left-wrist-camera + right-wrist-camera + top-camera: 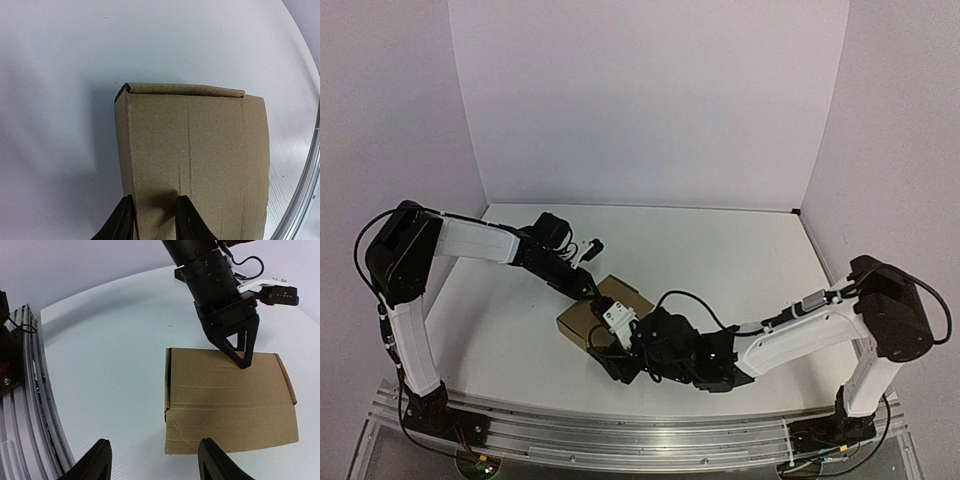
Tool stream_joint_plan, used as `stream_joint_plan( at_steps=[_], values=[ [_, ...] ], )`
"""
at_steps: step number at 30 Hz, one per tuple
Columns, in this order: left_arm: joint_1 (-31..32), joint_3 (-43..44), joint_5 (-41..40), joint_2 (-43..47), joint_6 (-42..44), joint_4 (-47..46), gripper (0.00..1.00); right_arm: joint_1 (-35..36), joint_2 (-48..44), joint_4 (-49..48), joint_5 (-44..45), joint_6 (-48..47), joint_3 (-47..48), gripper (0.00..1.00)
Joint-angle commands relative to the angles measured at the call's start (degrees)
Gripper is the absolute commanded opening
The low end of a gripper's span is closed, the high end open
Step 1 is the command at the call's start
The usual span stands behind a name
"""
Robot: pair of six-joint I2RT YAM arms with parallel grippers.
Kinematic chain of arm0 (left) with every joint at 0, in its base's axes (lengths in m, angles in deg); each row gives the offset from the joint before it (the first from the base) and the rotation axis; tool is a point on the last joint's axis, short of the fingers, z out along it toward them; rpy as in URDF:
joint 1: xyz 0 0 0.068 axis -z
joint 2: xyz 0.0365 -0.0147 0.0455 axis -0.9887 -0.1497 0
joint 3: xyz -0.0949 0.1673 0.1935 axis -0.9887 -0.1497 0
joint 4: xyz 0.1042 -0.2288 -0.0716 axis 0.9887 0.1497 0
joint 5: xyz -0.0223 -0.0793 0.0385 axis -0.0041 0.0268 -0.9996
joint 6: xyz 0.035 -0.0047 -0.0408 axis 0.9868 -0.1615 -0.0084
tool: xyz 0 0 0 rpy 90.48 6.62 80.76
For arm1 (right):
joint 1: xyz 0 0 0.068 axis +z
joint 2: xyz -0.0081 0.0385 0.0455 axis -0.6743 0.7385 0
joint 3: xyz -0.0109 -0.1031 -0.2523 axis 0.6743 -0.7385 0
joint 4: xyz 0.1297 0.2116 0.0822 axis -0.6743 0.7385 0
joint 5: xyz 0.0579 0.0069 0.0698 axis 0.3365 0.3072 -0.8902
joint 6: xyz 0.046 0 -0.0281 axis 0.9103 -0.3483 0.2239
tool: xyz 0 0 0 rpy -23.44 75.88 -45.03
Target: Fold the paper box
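from above, the paper box point(620, 298) lies on the white table point(750, 260), near its middle, between the two arms. the left gripper point(586, 284) meets its far edge and the right gripper point(610, 342) sits at its near side.

the left wrist view shows two narrowly parted fingers point(122, 222) set on the brown top, with cardboard between them. whether they pinch or merely press, i cannot tell. the far end flap looks tucked, slightly bowed.

in the right wrist view the right fingers point(95, 462) stand wide apart, holding nothing, just short of the box's near edge. a dark gap runs along one side. the left should probably pin the box while the right pushes that side home squarely, without sliding the box.
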Motion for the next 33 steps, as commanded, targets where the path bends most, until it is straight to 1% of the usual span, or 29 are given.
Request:
stream_joint_plan(
  at_steps=[1,3,5,8,10,14,18,21,24,27,30,33],
  values=[
    [0.64,-3.15,-3.32,-1.51,3.91,4.63,0.28,-0.02,-6.75,-0.84,-1.13,1.71,-4.65,0.62],
    [0.64,-3.25,-3.03,-1.44,5.01,4.49,0.28,-0.67,-10.06,-0.56,1.68,2.28,-6.85,0.63],
    [0.78,-3.29,-2.47,-1.31,6.77,4.44,0.28,-3.25,-13.68,0.99,2.8,5.54,-8.89,0.64],
    [1.21,-3.3,-1.58,-1.32,10.26,4.52,0.28,-10.51,-18.43,5.94,-0.46,13.55,-10.95,0.61],
    [1.35,-3.31,-1.16,-1.38,12.89,4.51,0.28,-14.21,-19.87,10.3,-2.23,16.08,-11.5,0.61],
    [1.82,-2.87,1.35,-1.51,19.37,6.2,0.28,-19.0,-21.1,13.75,-8.07,19.57,-13.04,0.6],
    [2.07,-1.9,6.05,-2.35,25.72,10.24,0.28,-20.98,-19.59,14.07,-14.64,21.91,-13.61,0.6],
    [2.05,-1.52,8.13,-2.99,28.2,12.32,0.29,-21.07,-15.96,14.0,-19.15,23.03,-11.56,0.61],
    [2.09,-1.95,8.33,-3.39,29.3,12.46,0.29,-21.05,-11.88,13.74,-23.26,24.09,-8.92,0.58],
    [2.05,-2.3,8.62,-3.32,30.03,12.54,0.29,-21.04,-8.5,12.6,-27.54,24.79,-6.89,0.52],
    [2.07,-2.41,8.67,-3.31,30.11,12.42,0.29,-20.97,-7.09,10.18,-30.61,24.82,-7.08,0.51],
    [2.05,-2.21,8.66,-3.47,29.88,12.47,0.29,-20.96,-7.54,8.89,-31.55,24.66,-8.26,0.52]
  ],
)
